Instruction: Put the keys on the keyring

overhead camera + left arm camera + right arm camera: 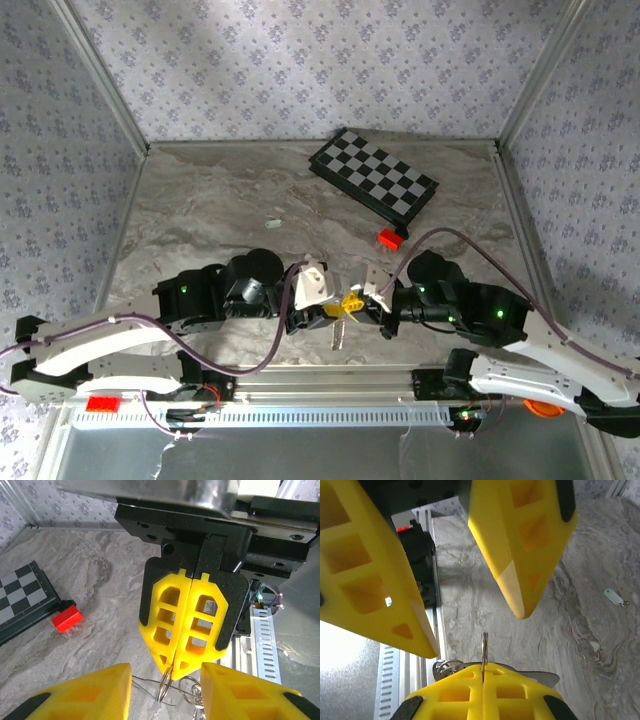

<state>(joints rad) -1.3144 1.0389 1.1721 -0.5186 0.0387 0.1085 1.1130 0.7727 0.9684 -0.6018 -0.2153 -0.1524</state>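
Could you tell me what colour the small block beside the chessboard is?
Red block, clearest in left wrist view.

Chessboard point(375, 185) black-white checked; block point(389, 238) red; table point(200, 220) grey marbled; keyring point(484, 650) silver; jaws yellow.

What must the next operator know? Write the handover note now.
Left end effector: open, poised over the keyring.
Right end effector: shut on the keyring, ring edge sticking out.
Silver keys bunched by that grip; threaded or not, cannot tell.
Mint-green key lies loose on the table, apart from the rest.
Left to do: thread the mint-green key.
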